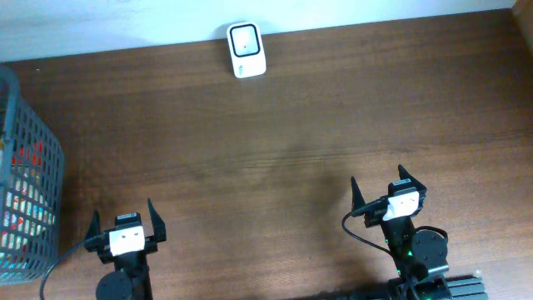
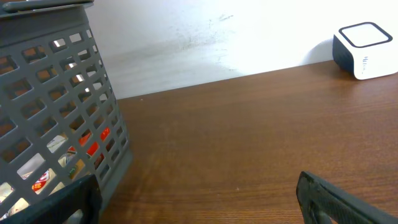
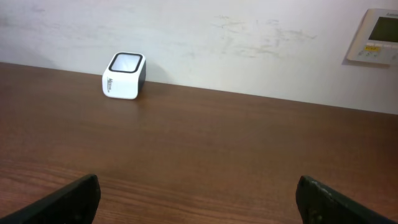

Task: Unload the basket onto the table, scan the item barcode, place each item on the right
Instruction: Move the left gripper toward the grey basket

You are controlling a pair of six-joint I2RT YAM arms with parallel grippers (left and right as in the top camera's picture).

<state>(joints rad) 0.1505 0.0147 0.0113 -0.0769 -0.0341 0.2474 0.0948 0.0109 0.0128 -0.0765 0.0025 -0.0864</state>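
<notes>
Scanner [image 1: 246,50]: one, at 12 o'clock.
Basket [image 1: 37,167]: one, at 9 o'clock.
Items [image 2: 92,148] in basket: several, count unreadable.
Grippers: two, left gripper [image 1: 123,215], right gripper [image 1: 377,185].
Wall panel [image 3: 377,36]: one.

Bright even light, the wall [image 2: 261,37] glaring white, shadows soft.

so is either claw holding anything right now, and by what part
Nothing is held: the left claw and the right claw both stand open with nothing between the fingers.
</notes>
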